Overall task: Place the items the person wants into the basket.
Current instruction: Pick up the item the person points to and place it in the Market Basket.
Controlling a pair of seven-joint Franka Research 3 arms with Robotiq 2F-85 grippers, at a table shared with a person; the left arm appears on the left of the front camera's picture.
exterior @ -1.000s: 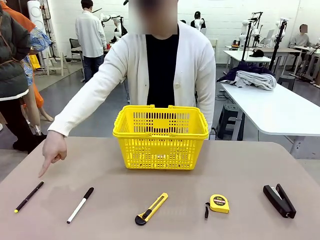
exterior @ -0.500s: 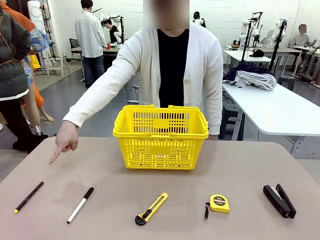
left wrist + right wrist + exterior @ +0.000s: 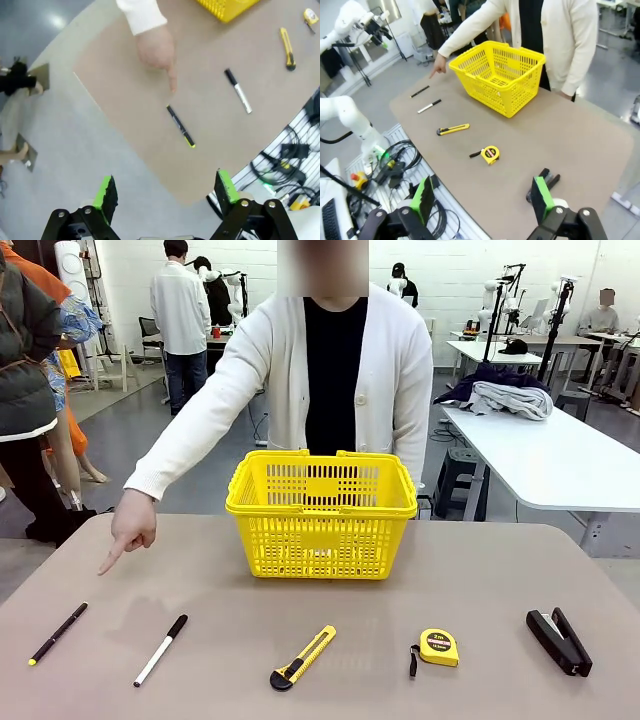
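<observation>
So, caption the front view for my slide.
Person's hand points toward the black pen; marker, utility knife, tape measure and stapler lie before the yellow basket.

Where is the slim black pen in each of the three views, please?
Front view: pen at the near left edge, left of the marker.
Left wrist view: pen at centre, just below the person's pointing hand.
Right wrist view: pen upper left, beside the marker.
Shared landmark: that pointing hand.

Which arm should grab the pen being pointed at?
Left, probably. The person's hand points at the pen, and the left gripper hangs open off that end with the pen right ahead of it. The right gripper is open over the far end, by the stapler.
</observation>
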